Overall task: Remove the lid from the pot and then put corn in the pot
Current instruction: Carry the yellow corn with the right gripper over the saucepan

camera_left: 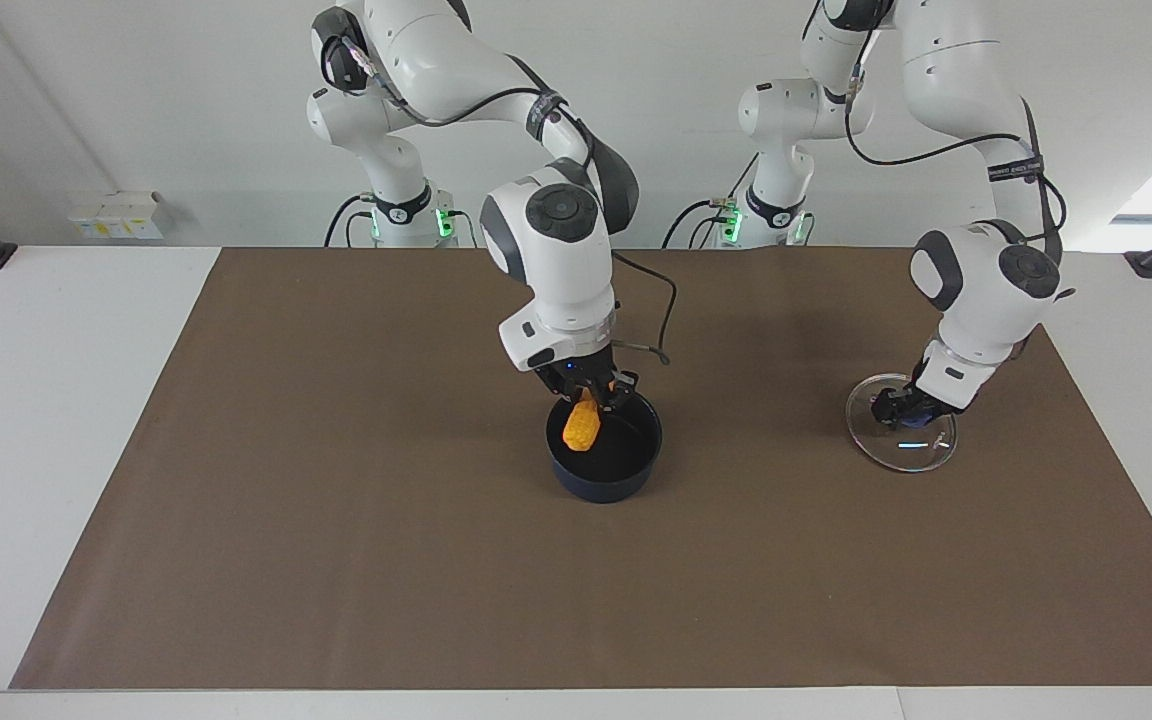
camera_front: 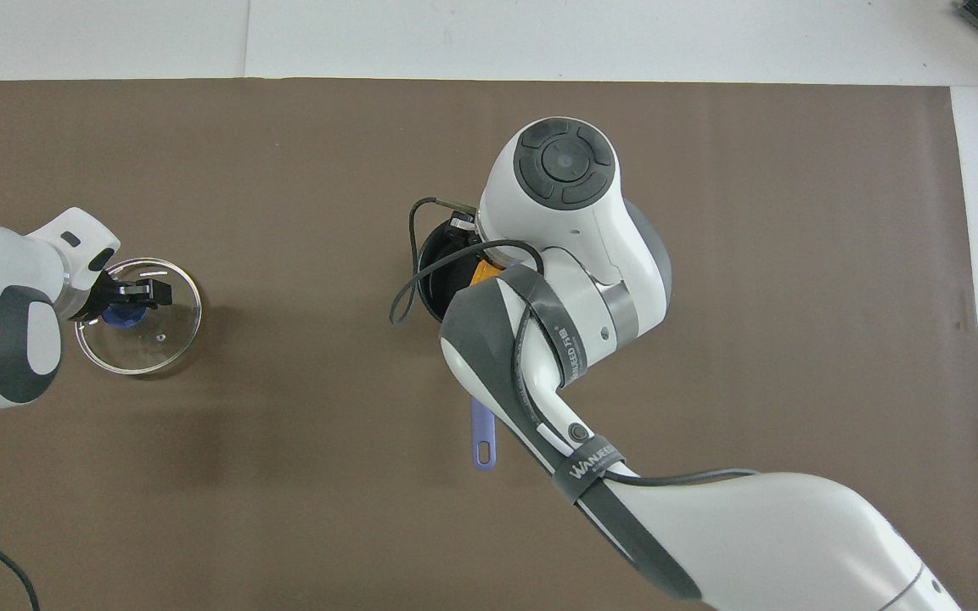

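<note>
My right arm is covering most of the pot; a sliver of corn is showing. My left tool is sitting at the lid knob on the table.

White wall, brown mat, white table

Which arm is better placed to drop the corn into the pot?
The right: its hand holds the corn over the open pot. The left hand is at the lid, set apart on the table.
</note>
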`<action>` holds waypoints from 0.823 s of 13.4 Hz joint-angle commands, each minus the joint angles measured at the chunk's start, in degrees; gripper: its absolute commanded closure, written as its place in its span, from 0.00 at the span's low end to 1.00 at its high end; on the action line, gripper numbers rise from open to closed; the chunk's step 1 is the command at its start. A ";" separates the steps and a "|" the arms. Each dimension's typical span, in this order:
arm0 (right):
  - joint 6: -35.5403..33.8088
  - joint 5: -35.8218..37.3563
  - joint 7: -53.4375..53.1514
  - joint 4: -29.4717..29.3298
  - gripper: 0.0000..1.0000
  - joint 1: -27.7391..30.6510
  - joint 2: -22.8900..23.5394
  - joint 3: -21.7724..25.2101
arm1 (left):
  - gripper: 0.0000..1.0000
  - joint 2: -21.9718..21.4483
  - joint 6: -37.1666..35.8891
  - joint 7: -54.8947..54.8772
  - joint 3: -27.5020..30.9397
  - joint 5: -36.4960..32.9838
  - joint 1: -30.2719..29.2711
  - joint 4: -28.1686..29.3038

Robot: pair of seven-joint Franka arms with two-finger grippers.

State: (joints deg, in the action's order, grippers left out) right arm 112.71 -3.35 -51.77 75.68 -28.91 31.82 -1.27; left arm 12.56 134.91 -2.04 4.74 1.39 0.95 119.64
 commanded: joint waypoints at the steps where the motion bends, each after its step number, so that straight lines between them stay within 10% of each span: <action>1: -0.56 -1.13 -2.54 -3.08 1.00 0.43 3.07 -1.28 | 0.44 -2.27 0.80 -0.16 -0.44 -0.60 -0.69 2.00; 11: 8.30 -3.50 -4.39 3.85 1.00 0.78 3.51 -1.28 | 0.28 -2.19 0.62 0.45 -0.52 -0.69 -0.07 1.74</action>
State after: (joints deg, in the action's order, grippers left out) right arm 118.00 -5.65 -55.01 76.62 -28.87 35.88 -1.97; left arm 12.15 134.91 -2.03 4.51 1.39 0.96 119.64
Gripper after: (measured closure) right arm 0.639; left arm 0.286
